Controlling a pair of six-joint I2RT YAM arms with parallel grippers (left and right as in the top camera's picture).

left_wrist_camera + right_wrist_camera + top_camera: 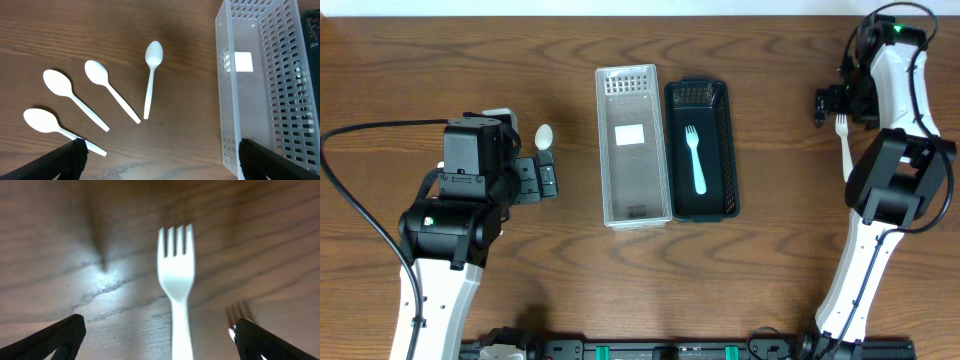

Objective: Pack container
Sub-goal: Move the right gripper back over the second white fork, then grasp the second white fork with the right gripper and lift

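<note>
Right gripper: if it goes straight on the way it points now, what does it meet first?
Most likely the white plastic fork lying on the wooden table: it sits roughly centred between the fingers of the open right gripper. Depth is unclear from this view.

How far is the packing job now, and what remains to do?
Done: one pale blue fork lies in the black basket. In hand: nothing is gripped; the right gripper hangs open over a white fork, the left gripper open near four white spoons. Left: these pieces lie on the table, and the white basket looks empty.
</note>
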